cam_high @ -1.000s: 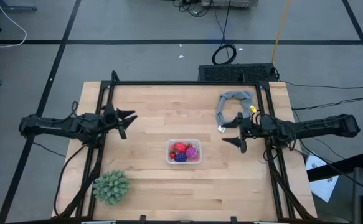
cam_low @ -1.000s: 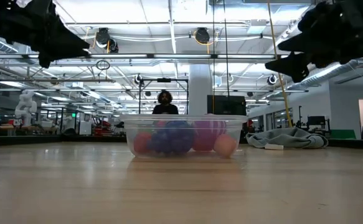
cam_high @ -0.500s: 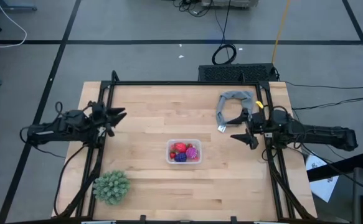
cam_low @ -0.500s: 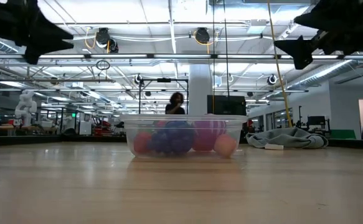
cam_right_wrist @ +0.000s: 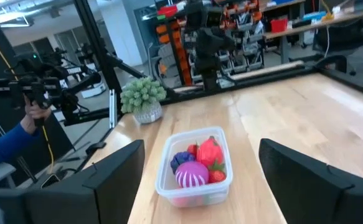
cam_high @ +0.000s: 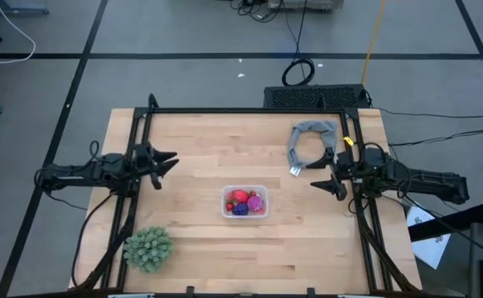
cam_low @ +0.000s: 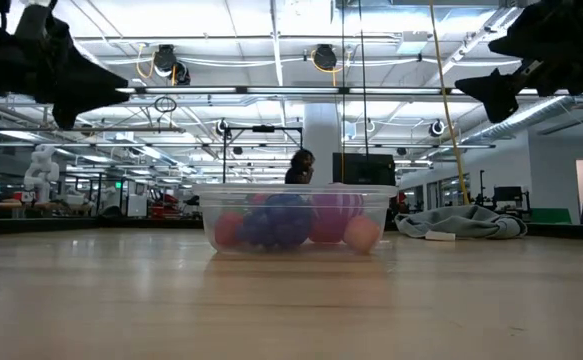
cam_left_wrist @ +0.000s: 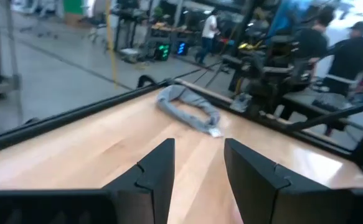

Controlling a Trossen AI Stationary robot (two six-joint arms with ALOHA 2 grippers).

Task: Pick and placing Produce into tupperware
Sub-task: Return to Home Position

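While the tupperware [cam_high: 244,201] is seen standing on the wooden table [cam_high: 208,141], slightly toward the front edge from its middle, all the produce is found inside it: a larger red oval [cam_right_wrist: 210,151], a magenta fruit [cam_right_wrist: 192,175], a dark purple fruit [cam_right_wrist: 181,160] and small red berries [cam_right_wrist: 217,176] are packed together, touching one another. Through the clear wall in the low view, a pale orange piece [cam_low: 361,234] is also made out at one end. The left gripper [cam_high: 165,165] is held above the table's left edge, well apart from the tub; its fingers [cam_left_wrist: 156,171] are parted by a modest gap, and nothing is gripped between them. The right gripper [cam_high: 324,180] is held above the right side of the table, just beside a grey cloth ring [cam_high: 311,142] that lies near the far right corner; its fingers [cam_right_wrist: 116,180] are spread wide, and nothing is held there either. A big green potted succulent [cam_high: 148,248] is set near the front left corner, apart from the tub. Beyond the table, a person [cam_low: 299,165] is seen in the room behind the tub, and a blue sleeve [cam_right_wrist: 7,140] is visible in the right wrist view.
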